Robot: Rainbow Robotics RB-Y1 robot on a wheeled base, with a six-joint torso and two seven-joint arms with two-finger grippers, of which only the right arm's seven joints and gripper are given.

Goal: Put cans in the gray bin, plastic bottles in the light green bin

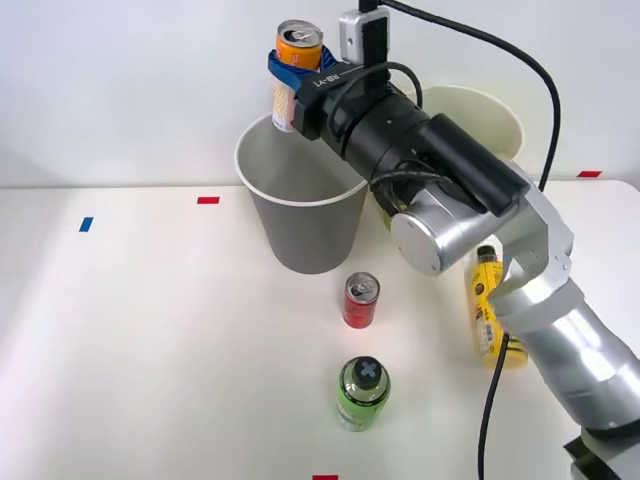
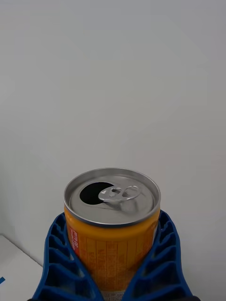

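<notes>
Right arm (image 1: 520,250) closest to camera, big, silver and black, reaching up over table (image 1: 150,350). Gray bin (image 1: 298,205) standing on table, light green bin (image 1: 480,115) behind arm. Yellow bottle (image 1: 486,300) lying near arm. Green bottle (image 1: 362,392) standing at front, red can (image 1: 361,300) upright between it and gray bin. Right gripper (image 1: 292,75) squeezing orange can (image 1: 297,70) above gray bin's back rim; blue fingers (image 2: 59,258) hugging both sides, opened top up.

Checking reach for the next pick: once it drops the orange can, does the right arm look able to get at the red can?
Probably yes: the red can stands upright in open table space in front of the gray bin, apart from the green bottle.
</notes>
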